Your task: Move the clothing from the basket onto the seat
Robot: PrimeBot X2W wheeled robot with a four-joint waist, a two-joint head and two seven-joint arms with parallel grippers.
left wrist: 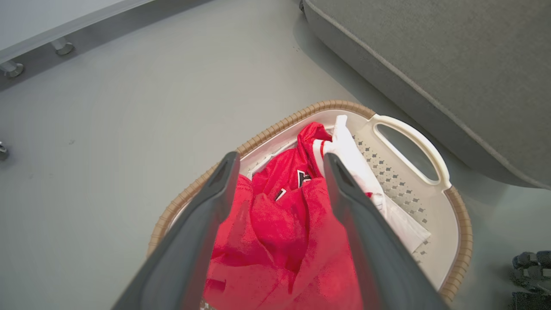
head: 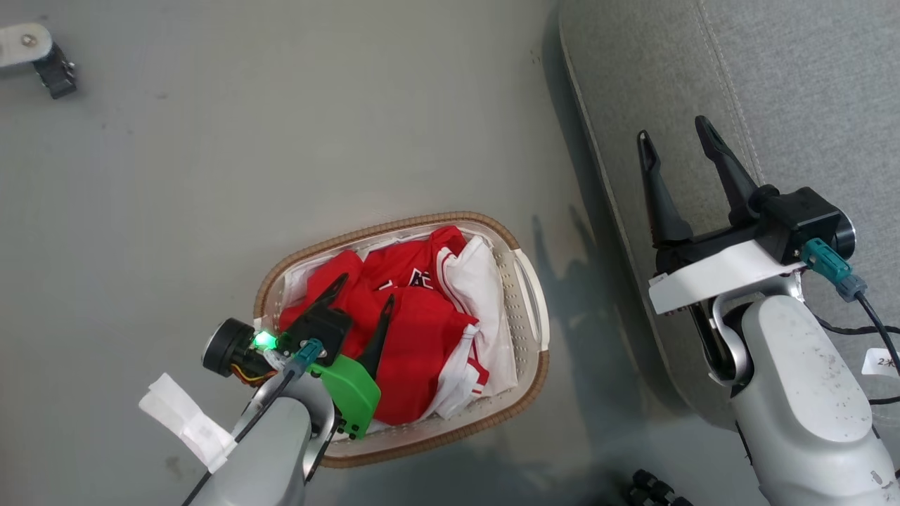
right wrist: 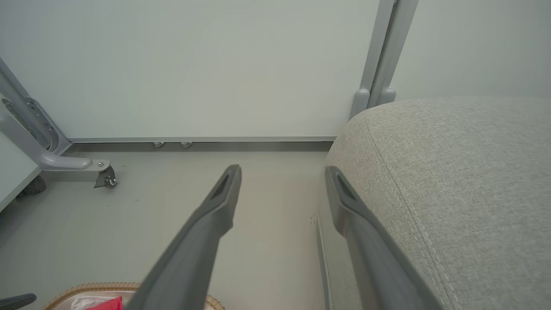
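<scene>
All clothing lies in the basket (none on the seat); left gripper poised over it, wide, empty; right gripper wide too.

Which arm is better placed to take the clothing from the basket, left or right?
Left. The left pincer is open directly above the red clothing in the basket. The right pincer, also open, is over the grey sofa edge, apart from the basket.

The left gripper hangs spread above the clothing.
</scene>
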